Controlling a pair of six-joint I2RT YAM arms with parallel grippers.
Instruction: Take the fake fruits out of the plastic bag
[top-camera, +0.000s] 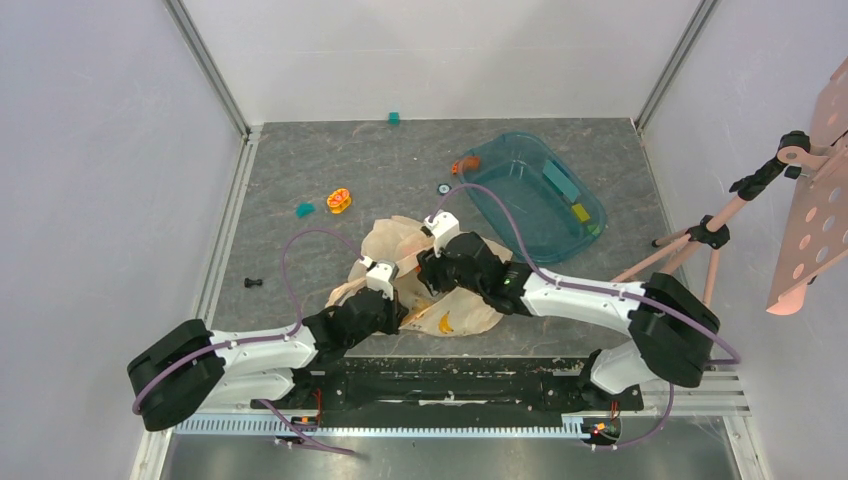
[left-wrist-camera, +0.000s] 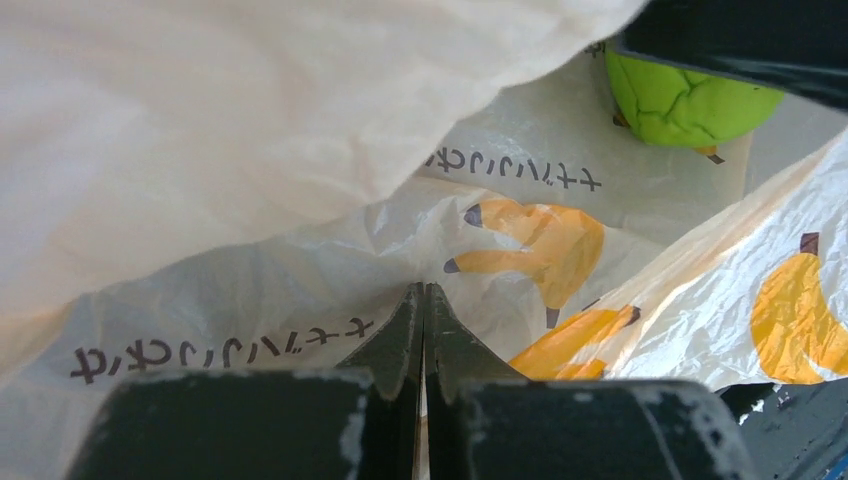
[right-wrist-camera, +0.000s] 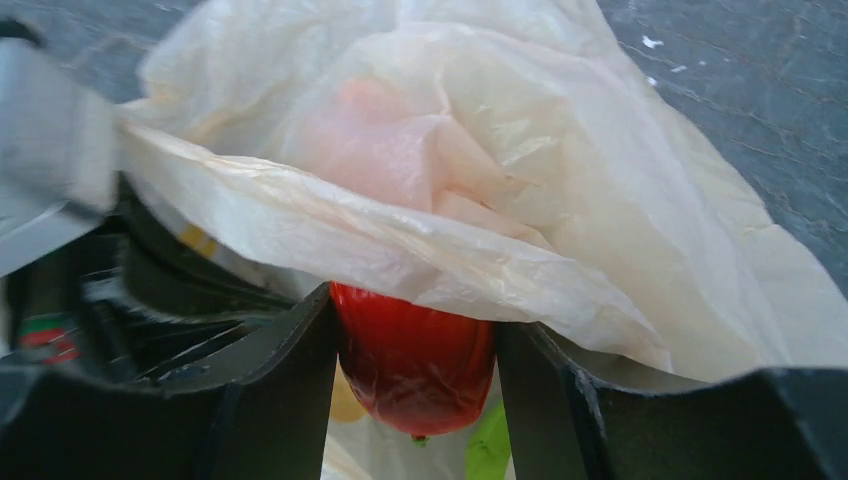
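The plastic bag (top-camera: 385, 240) lies crumpled near the table's front, pale peach with printed bananas and dark lettering. My left gripper (top-camera: 402, 314) is at its near side; in the left wrist view its jaws (left-wrist-camera: 424, 292) are shut on a fold of the bag film (left-wrist-camera: 250, 150). My right gripper (top-camera: 428, 274) reaches into the bag from the right. In the right wrist view it (right-wrist-camera: 415, 335) grips a glossy red fruit (right-wrist-camera: 415, 365), which sits half under the bag's edge (right-wrist-camera: 450, 150). A green ball-like fruit (left-wrist-camera: 680, 100) lies inside the bag. The other fake fruits are hidden.
A teal transparent tub (top-camera: 520, 160) with small blocks stands at the back right. An orange-yellow ring toy (top-camera: 340, 200), two teal blocks (top-camera: 305, 209) (top-camera: 395, 117) and a small black piece (top-camera: 253, 283) lie on the grey table. A pink stand (top-camera: 700, 235) leans in at the right.
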